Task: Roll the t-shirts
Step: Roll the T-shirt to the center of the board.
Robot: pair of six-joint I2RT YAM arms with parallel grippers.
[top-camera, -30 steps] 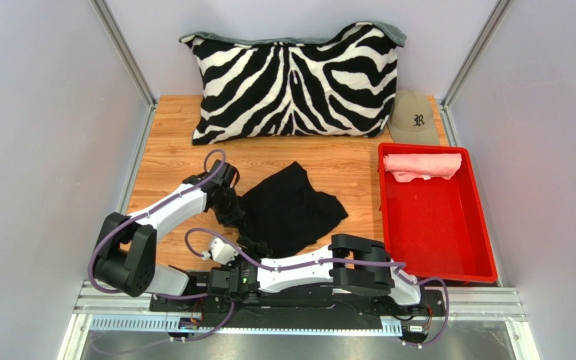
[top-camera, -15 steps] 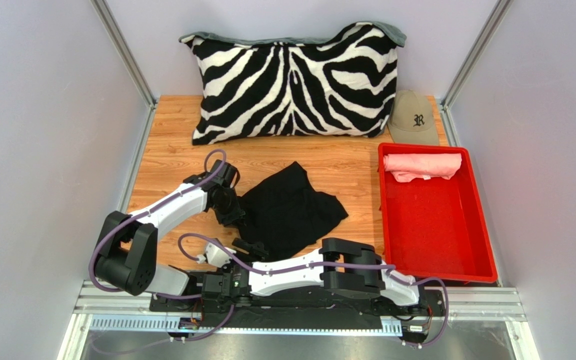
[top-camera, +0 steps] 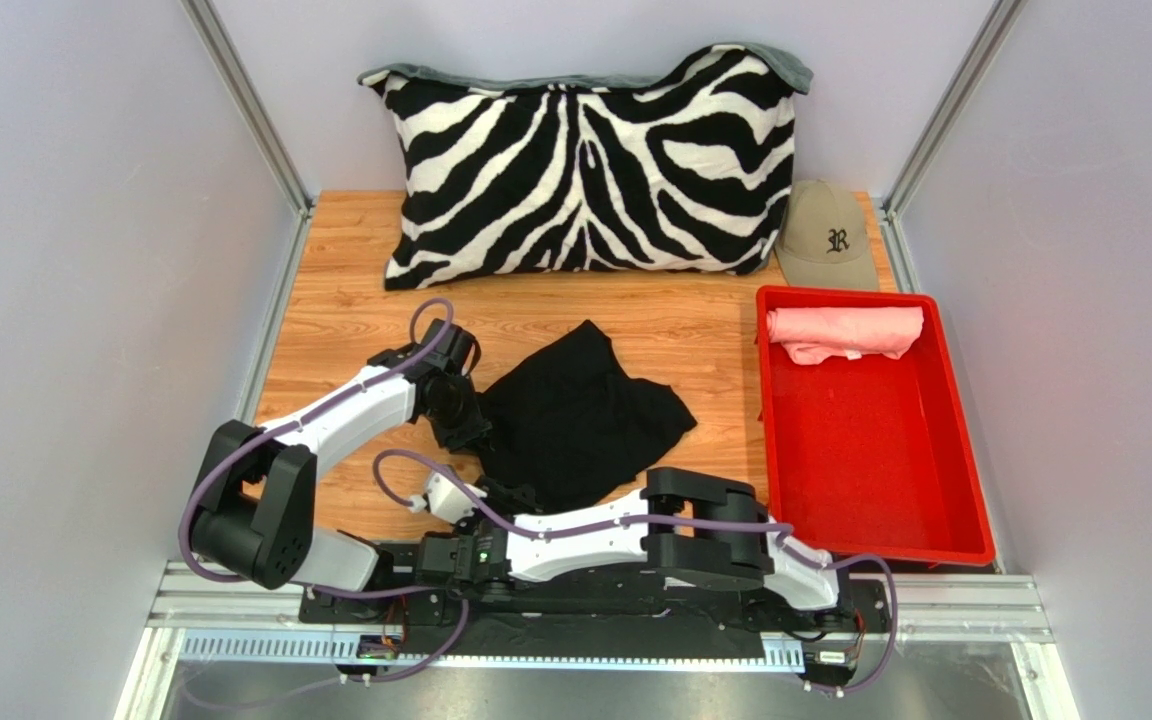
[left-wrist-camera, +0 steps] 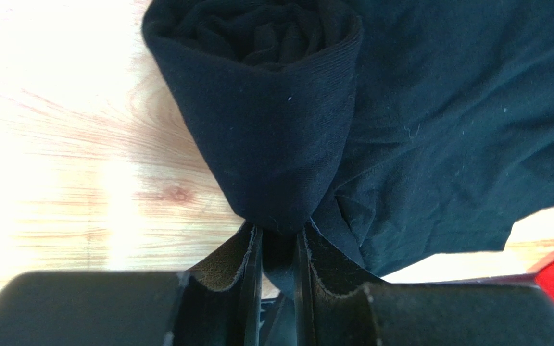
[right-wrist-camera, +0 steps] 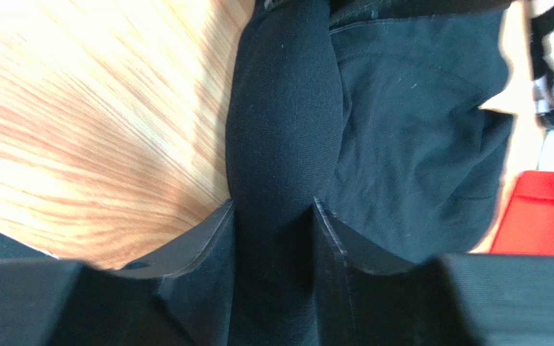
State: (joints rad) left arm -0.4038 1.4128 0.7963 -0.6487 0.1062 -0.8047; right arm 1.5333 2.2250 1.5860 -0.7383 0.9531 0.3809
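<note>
Black shirt (top-camera: pixel 582 413) on the wooden table (top-camera: pixel 342 308), just left of centre and in front of the pillow (top-camera: pixel 590 158). Partly rolled: rolled edge along its near-left border, loose cloth spread away toward the red tray (top-camera: pixel 875 480). Pink shirt (top-camera: pixel 844 330) rolled up, lying across the far end of that tray, well apart from both arms. Cap (top-camera: pixel 826 233) beyond the tray, beside the pillow's right corner.

Left arm (top-camera: pixel 334 417): extended from its base at the near left, forward and inward, low over the table, wrist bent down at the shirt's left edge. Left gripper (top-camera: pixel 462 425) clenched on a pinch of black cloth at the far end of the roll. From the wrist view, fingers (left-wrist-camera: pixel 226 267) nearly together, only a thin fold between them, the roll's spiral end just past the tips.

Right arm (top-camera: pixel 612 533): folded low along the near edge, stretched leftward from its base at the near right, wrist turned toward the shirt's near corner. Right gripper (top-camera: pixel 504 488) grasping the same roll at its near end. From the wrist view, fingers (right-wrist-camera: pixel 200 252) on either side of the rolled cloth, the cloth filling the gap and touching both inner faces.

Both grippers at table level, near each other, on the one rolled border.
</note>
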